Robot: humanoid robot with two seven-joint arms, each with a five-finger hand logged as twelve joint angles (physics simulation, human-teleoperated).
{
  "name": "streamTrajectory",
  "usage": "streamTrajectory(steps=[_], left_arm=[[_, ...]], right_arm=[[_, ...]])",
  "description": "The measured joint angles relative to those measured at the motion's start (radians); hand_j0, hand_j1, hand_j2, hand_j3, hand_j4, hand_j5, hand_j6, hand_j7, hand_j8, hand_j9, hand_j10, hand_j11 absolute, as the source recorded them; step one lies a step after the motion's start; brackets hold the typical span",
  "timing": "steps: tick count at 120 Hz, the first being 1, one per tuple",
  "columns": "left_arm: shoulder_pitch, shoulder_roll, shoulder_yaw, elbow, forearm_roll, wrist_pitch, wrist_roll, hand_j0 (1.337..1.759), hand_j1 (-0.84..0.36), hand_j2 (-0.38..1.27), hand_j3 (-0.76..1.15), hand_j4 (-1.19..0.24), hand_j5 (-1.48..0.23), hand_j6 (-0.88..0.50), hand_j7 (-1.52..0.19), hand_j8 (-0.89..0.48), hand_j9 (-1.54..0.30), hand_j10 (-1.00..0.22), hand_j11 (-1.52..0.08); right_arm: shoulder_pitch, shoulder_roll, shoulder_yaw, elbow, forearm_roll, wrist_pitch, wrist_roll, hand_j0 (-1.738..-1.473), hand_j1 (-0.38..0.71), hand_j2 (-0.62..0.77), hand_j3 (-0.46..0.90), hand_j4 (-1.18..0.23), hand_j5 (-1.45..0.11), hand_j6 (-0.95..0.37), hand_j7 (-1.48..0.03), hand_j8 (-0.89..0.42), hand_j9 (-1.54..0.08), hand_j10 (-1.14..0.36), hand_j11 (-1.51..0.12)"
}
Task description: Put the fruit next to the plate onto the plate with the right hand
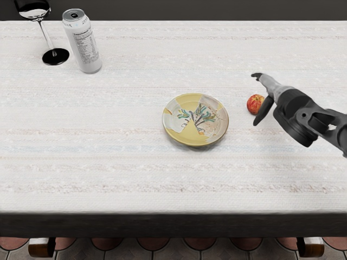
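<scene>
A small red and yellow fruit (254, 103) lies on the white table, just right of a yellow and white patterned plate (179, 127). My right hand (263, 97) comes in from the right edge and sits directly beside the fruit on its right. Its fingers (264, 110) are spread, one pointing up and left, another down past the fruit. The hand holds nothing, and I cannot tell whether a finger touches the fruit. The plate carries nothing. The left arm does not show.
A white drink can (82, 41) stands at the back left, with a wine glass (45, 33) just left of it. The table's front edge (173, 212) runs across the lower part of the view.
</scene>
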Motion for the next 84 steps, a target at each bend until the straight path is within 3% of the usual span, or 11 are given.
streamTrajectory(steps=[20,46,84], left_arm=[[0.0,0.0,0.0,0.0,0.0,0.0,0.0,1.658,0.07,0.05,0.0,-0.23,-0.3,-0.23,-0.3,-0.23,-0.3,-0.23,-0.3],[0.0,0.0,0.0,0.0,0.0,0.0,0.0,1.658,0.07,0.05,0.0,-0.23,-0.3,-0.23,-0.3,-0.23,-0.3,-0.23,-0.3],[0.0,0.0,0.0,0.0,0.0,0.0,0.0,1.658,0.07,0.05,0.0,-0.23,-0.3,-0.23,-0.3,-0.23,-0.3,-0.23,-0.3]], right_arm=[[0.003,0.033,-0.012,-0.058,0.003,0.002,0.011,-1.658,-0.09,-0.04,0.0,-0.22,-0.28,-0.22,-0.28,-0.22,-0.28,-0.22,-0.28],[0.043,0.099,-0.012,-0.195,0.008,0.099,0.026,-1.658,-0.03,-0.05,0.0,-0.27,-0.35,-0.27,-0.35,-0.27,-0.35,-0.27,-0.35],[0.06,0.11,-0.007,-0.261,0.041,0.232,0.06,-1.658,0.06,-0.07,0.0,-0.35,-0.45,-0.35,-0.45,-0.35,-0.45,-0.35,-0.45]])
